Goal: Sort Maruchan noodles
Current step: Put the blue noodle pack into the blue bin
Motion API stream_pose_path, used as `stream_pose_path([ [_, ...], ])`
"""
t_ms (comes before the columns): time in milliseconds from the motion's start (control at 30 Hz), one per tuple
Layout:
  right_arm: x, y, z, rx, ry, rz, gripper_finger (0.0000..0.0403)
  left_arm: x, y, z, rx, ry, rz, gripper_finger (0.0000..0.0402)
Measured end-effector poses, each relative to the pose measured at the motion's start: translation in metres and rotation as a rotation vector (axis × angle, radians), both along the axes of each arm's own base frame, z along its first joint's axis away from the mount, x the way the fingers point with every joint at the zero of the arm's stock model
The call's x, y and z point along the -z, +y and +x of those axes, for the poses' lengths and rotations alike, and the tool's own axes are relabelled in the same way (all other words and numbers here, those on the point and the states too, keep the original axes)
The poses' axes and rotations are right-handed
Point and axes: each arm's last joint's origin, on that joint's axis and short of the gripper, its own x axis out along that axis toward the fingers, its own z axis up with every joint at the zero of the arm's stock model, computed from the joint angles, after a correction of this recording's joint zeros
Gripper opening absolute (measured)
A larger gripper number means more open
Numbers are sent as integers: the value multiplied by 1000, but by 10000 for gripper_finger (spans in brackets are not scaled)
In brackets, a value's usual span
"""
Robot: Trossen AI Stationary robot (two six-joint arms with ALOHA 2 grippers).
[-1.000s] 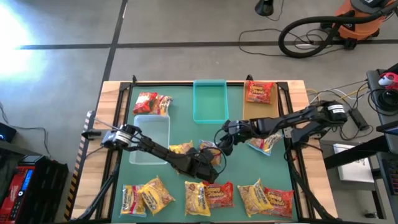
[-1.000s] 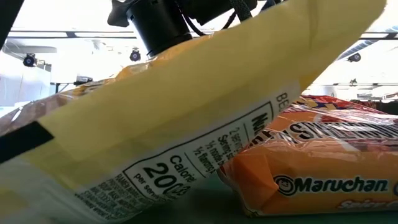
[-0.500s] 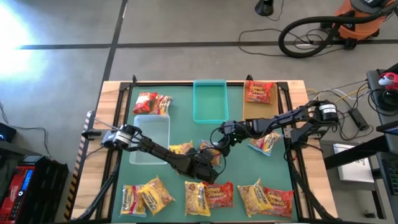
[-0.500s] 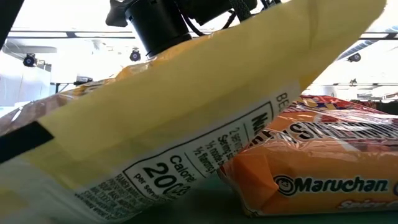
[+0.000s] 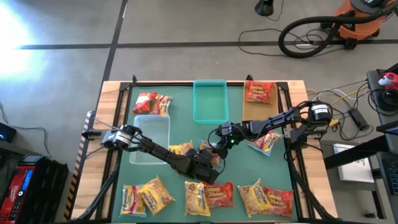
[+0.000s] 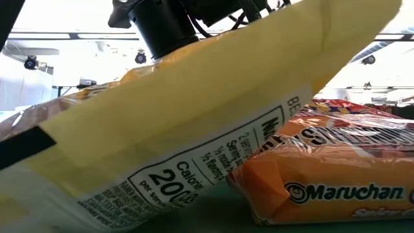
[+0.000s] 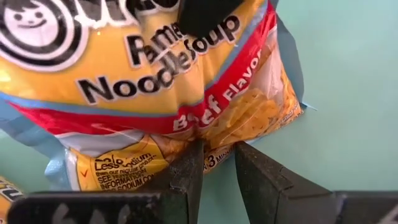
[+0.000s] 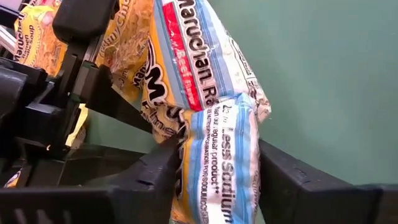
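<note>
Right now the beef packet [image 7: 155,93] sits just toward 6 o'clock of the mat's middle. It is crinkly yellow plastic with a red band, pale blue edging, black "Noodle Soup" lettering and a "Less Sodium" panel. The left gripper [image 7: 219,167] has its fingers drawn narrow and pinches the packet's long side edge. The right gripper [image 8: 214,174], reaching in from 3 o'clock, has a finger at each side of the same packet's end.

I count twelve packets in all. Beside the beef packet, toward 9 o'clock, lies a plain yellow one [image 5: 180,149]. At 3 o'clock a blue-edged one [image 5: 264,144] lies alone. Two red ones [image 5: 153,102] lie touching at about 10 o'clock. Along the 6 o'clock edge runs a row of six [image 5: 205,196], a mix of yellow and red. From table height, two of that row fill the view: a tilted yellow back [image 6: 162,155] leaning over an orange one [image 6: 330,175].

There are three trays. The tan tray [image 5: 249,111] at 1 o'clock holds one red packet [image 5: 259,92]. The teal tray [image 5: 209,102] at 12 o'clock and the clear tray [image 5: 151,138] at 9 o'clock hold nothing.
</note>
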Motion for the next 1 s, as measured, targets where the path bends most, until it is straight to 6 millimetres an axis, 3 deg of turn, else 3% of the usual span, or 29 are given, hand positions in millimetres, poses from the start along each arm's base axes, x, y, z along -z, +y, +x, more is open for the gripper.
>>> stream_pose_path([
  [367, -6, -1, -2, -5, -15, 1, 65, -14, -2, -1, -70, -88, 16, 76],
  [733, -5, -7, -3, -18, -2, 29, 34, -42, -4, -3, -92, -183, 0, 76],
  [1000, -16, -13, -7, -32, -25, 65, 28, -43, -3, -6, -118, -168, 4, 76],
])
